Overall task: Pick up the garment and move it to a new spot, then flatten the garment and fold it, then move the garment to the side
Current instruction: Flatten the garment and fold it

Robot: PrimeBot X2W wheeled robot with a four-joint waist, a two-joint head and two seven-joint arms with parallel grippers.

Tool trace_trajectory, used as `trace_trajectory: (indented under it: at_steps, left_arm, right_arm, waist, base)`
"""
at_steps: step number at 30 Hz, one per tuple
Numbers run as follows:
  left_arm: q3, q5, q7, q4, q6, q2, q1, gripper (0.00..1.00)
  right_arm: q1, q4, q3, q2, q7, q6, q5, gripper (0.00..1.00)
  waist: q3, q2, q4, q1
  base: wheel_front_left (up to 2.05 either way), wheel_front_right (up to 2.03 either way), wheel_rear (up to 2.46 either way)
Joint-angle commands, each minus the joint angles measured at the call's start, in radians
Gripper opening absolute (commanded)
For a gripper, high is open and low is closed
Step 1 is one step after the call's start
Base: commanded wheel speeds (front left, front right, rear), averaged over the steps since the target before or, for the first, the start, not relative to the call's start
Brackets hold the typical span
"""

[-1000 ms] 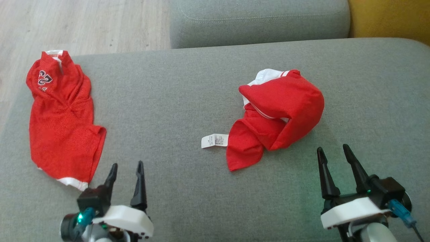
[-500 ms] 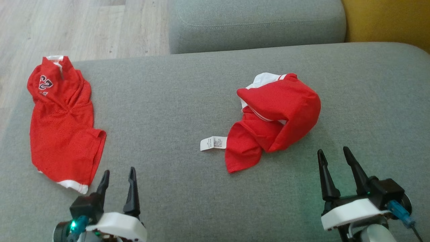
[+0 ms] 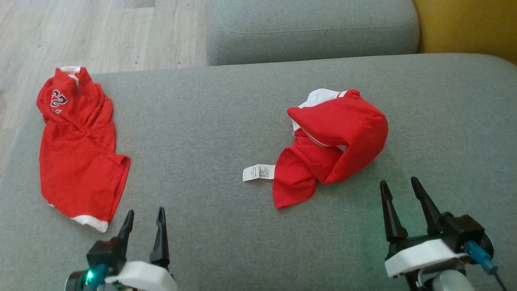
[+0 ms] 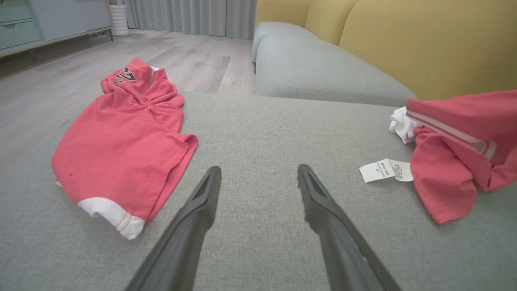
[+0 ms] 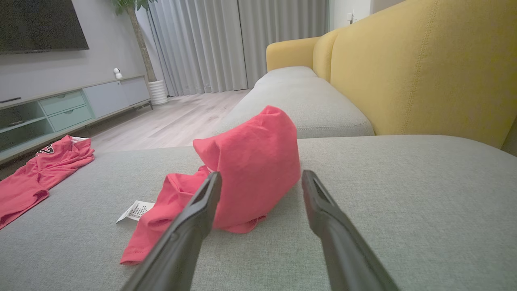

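Broad grey seat cushion (image 3: 210, 109), coarse woven upholstery, rounded edges. The crumpled garment (image 3: 339, 133) lies right of the cushion's centre: smooth red knit heaped into a hollow dome, with white stripe trim and a white patch showing at its far side. One limp flap trails toward the near edge. A white rectangular care label (image 3: 258, 172) lies flat on the weave at that flap's left side (print too small to read). A second red piece, the mesh jersey (image 3: 78, 161), lies flattish along the left edge; dimpled texture, white hem band at its near end, a printed number toward the far-left corner. Left gripper (image 3: 145, 210) sits by the near edge over bare cushion, its slim tapered black fingers apart and empty. Right gripper (image 3: 398, 180) sits at near right, fingers likewise spread and empty, tips just short of the garment.
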Motion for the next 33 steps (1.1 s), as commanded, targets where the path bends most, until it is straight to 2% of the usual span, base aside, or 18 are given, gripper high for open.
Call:
trace_trajectory:
  at_steps: [1,6,12,16,17,19,24,28,31,32,33]
  left_arm:
    - [0.035,0.008,-0.012,-0.025,-0.004,-0.003,-0.026,1.00]
    - [-0.001,0.003,-0.012,-0.009,-0.019,-0.006,-0.056,1.00]
    - [-0.120,-0.049,-0.012,0.044,-0.040,-0.007,-0.130,1.00]
    - [-0.230,-0.152,0.020,0.119,-0.038,-0.008,-0.220,1.00]
    - [-0.275,-0.232,0.053,0.154,-0.034,-0.008,-0.263,1.00]
    - [-0.326,-0.272,0.093,0.198,-0.028,-0.008,-0.309,1.00]
    - [-0.402,-0.374,0.162,0.305,-0.004,-0.008,-0.397,1.00]
    - [-0.432,-0.465,0.170,0.359,0.007,-0.008,-0.434,1.00]
    - [-0.455,-0.504,0.179,0.415,0.031,-0.008,-0.453,1.00]
    - [-0.468,-0.527,0.175,0.441,0.030,-0.008,-0.464,0.63]
    - [-0.473,-0.545,0.177,0.451,0.024,-0.008,-0.468,0.31]
  right_arm:
    - [-0.014,-0.028,0.025,-0.001,-0.011,-0.001,-0.006,1.00]
    - [-0.026,-0.028,0.039,-0.002,-0.011,-0.001,-0.004,1.00]
    - [-0.044,-0.036,0.057,-0.007,-0.011,-0.001,0.001,1.00]
    - [-0.065,-0.046,0.070,-0.009,-0.011,-0.001,0.005,1.00]
    - [-0.076,-0.052,0.076,-0.009,-0.011,-0.001,0.007,1.00]
    - [-0.085,-0.059,0.080,-0.008,-0.011,-0.001,0.009,1.00]
    - [-0.099,-0.070,0.079,-0.005,-0.011,-0.001,0.012,1.00]
    - [-0.105,-0.075,0.080,-0.002,-0.011,-0.001,0.015,1.00]
    - [-0.111,-0.078,0.084,0.000,-0.011,-0.001,0.014,1.00]
    - [-0.113,-0.081,0.084,0.002,-0.011,-0.001,0.017,1.00]
    - [-0.114,-0.081,0.084,0.003,-0.011,-0.001,0.018,1.00]
  waist:
    - [0.001,0.0000,-0.002,0.0000]
    - [0.011,0.0000,-0.024,0.0000]
    - [0.038,0.0000,-0.066,0.0000]
    - [0.069,0.0000,-0.111,0.0000]
    - [0.088,0.0000,-0.136,0.0000]
    - [0.105,0.0000,-0.159,0.0000]
    - [0.138,0.0000,-0.208,0.0000]
    - [0.152,0.0000,-0.238,0.0000]
    - [0.153,0.0000,-0.259,0.0000]
    - [0.152,0.0000,-0.268,0.0000]
    - [0.150,0.0000,-0.270,0.0000]
  base:
    - [0.00,0.00,0.00]
    - [0.00,0.00,0.00]
    - [0.00,0.00,0.00]
    - [0.00,0.00,0.00]
    - [0.00,0.00,0.00]
    - [0.00,0.00,0.00]
    - [0.00,0.00,0.00]
    - [0.00,0.00,0.00]
    - [0.00,0.00,0.00]
    - [0.00,0.00,0.00]
    - [0.00,0.00,0.00]
